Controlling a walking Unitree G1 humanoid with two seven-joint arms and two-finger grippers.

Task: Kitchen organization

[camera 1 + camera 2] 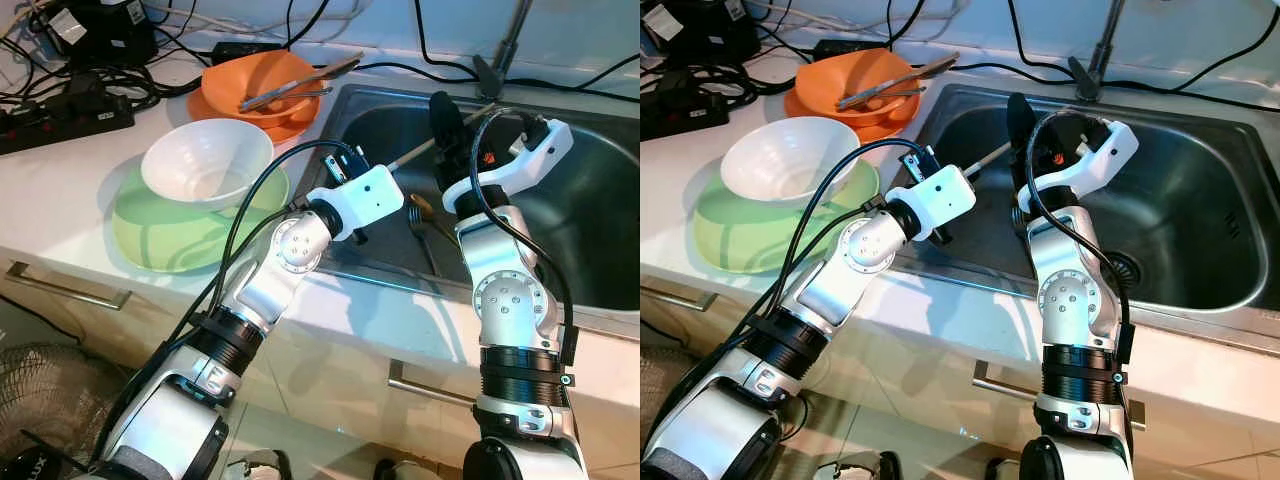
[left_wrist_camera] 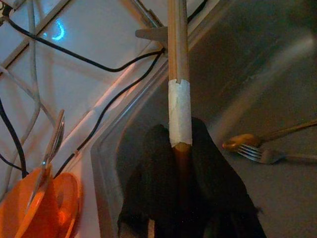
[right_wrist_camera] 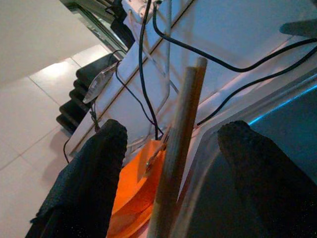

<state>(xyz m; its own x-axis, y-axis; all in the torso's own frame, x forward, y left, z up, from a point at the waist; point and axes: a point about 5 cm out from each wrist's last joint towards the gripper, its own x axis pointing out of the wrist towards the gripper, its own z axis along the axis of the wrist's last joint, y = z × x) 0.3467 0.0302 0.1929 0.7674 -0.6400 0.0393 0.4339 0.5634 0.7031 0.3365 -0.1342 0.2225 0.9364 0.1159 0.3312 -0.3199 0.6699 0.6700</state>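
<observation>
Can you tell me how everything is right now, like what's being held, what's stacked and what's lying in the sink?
left hand: shut on the chopsticks, over the sink.
right hand: open, fingers either side of the chopsticks.
chopsticks: taped together, held up over the sink.
white bowl: upright, on the green plate.
orange bowl: upright, utensils inside.
fork: lying in the sink.

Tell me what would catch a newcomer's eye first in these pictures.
Probably the two silver arms meeting over the steel sink: the left gripper is shut on a taped wooden stick, and the right gripper is open around its far end. Next, the orange bowl holding utensils, and the white bowl on a green plate, on the counter left of the sink.
</observation>
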